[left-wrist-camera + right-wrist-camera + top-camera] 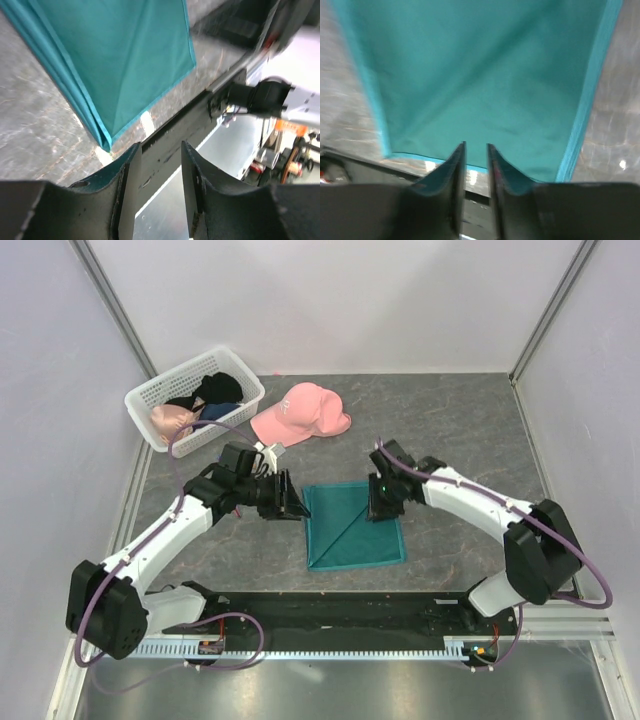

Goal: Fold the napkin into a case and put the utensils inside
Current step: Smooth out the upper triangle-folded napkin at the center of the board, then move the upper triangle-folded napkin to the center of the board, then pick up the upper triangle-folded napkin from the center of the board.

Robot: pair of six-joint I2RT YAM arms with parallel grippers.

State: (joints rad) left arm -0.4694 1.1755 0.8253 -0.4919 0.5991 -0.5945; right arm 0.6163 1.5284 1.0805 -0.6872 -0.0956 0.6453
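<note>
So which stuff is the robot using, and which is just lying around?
For the job: the teal napkin, the left hand, the right hand. No utensils in view.
Just lying about: the pink cap, the white basket with clothes.

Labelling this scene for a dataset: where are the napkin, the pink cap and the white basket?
napkin (pixel 355 530), top view, middle of the cloth.
pink cap (pixel 305 406), top view, crown.
white basket (pixel 170 373), top view, far rim.
</note>
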